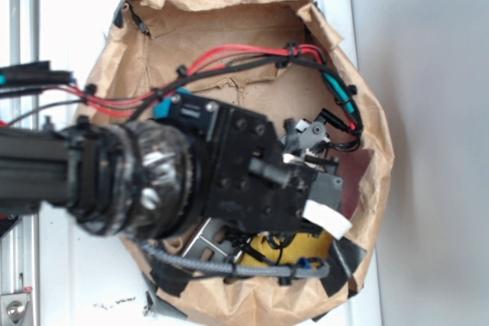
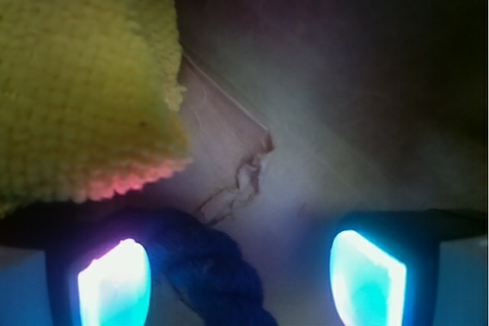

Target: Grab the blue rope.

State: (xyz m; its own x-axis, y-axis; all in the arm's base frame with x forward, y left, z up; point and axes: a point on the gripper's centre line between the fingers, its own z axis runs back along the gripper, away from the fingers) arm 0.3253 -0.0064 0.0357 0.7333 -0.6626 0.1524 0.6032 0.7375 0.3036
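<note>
Wrist view: the gripper [image 2: 241,276] stands with jaws spread apart, nothing clamped. The blue rope [image 2: 206,269] lies between the fingers, just beside the left pad [image 2: 113,284], running diagonally from upper left toward the near edge. A yellow cloth [image 2: 84,74] lies far left.

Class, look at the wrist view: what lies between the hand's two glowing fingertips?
In the wrist view, the blue rope lies between the hand's fingertips, close to the left one. The rest of the gap toward the right fingertip is bare brown paper.
</note>
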